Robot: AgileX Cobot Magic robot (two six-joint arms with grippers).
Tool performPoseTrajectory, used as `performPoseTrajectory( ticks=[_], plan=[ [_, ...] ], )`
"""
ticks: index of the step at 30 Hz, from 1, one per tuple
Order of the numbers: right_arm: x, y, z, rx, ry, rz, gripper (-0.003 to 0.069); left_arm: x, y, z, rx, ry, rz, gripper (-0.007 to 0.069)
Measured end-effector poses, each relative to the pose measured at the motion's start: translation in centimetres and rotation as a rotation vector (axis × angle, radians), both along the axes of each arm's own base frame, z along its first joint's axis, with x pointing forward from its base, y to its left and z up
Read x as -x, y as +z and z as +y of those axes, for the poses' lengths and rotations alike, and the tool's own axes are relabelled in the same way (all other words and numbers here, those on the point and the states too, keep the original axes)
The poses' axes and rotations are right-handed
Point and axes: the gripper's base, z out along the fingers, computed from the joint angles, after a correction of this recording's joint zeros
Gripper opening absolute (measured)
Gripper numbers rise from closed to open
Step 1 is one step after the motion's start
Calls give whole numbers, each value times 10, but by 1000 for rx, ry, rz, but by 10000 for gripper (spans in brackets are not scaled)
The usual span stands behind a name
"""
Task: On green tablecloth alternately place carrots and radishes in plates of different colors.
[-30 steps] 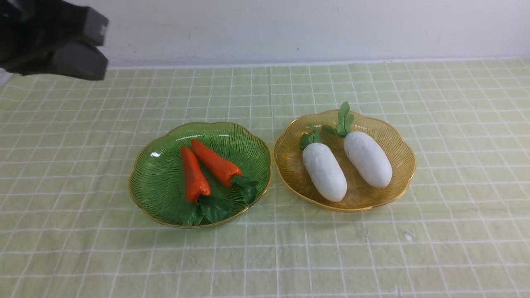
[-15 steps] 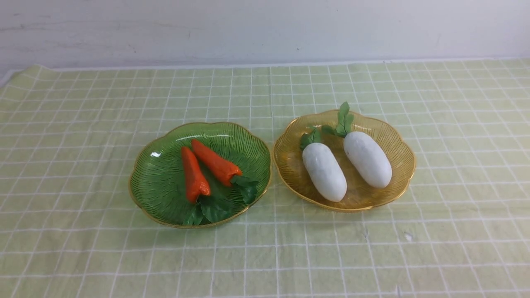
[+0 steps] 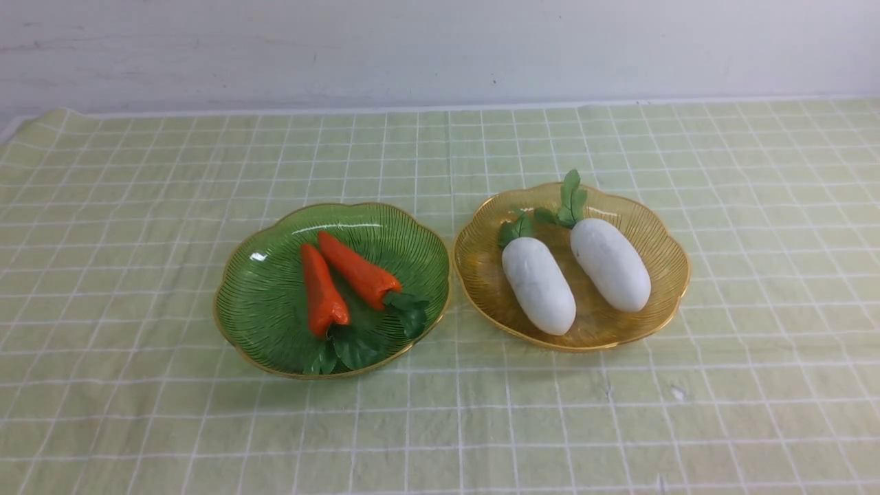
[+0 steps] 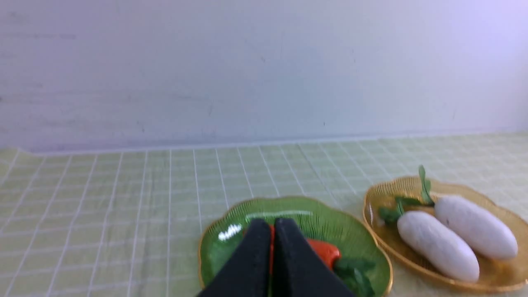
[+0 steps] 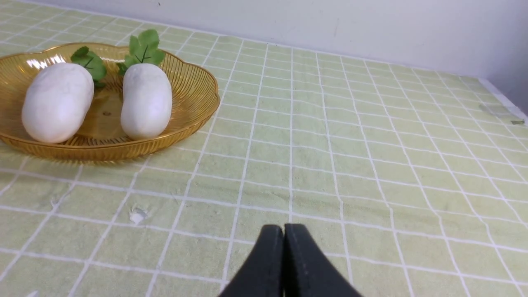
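Observation:
On the green tablecloth (image 3: 137, 206) stand two plates side by side. The green plate (image 3: 268, 302) on the left holds two orange carrots (image 3: 322, 292) (image 3: 359, 275) with dark leaves toward the front. The amber plate (image 3: 639, 220) on the right holds two white radishes (image 3: 538, 285) (image 3: 610, 264), leaves toward the wall. Neither arm shows in the front view. In the left wrist view my left gripper (image 4: 273, 225) is shut and empty, in front of the green plate (image 4: 330, 218). In the right wrist view my right gripper (image 5: 284, 231) is shut and empty over bare cloth, away from the amber plate (image 5: 194, 88).
A white wall (image 3: 440, 48) runs behind the table's far edge. The cloth's far left corner (image 3: 48, 117) is slightly lifted. A small white speck (image 3: 678, 393) lies on the cloth in front of the amber plate.
The left arm, seen at the top left of the front view a second ago, has drawn out of that view. Plates, carrots and radishes have not moved.

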Motion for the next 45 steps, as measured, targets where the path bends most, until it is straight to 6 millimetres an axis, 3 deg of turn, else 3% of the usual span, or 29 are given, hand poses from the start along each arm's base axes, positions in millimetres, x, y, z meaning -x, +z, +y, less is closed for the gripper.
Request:
performPoseTrajectory(
  ticks=[9,23,33,45],
  plan=[
    [0,0,0,0,0,0,-13,-10,-37,-1,-1,9,29,-8],
    [0,0,0,0,0,0,-13,-15,-67,-2,-25,8,114,-8],
    [0,0,0,5,1,0,-13,-6,-125,6,-23,116,149,-8],
    [0,0,0,7,1,1,-13,-4,-141,7,-62,131,274,-8]
  ],
)
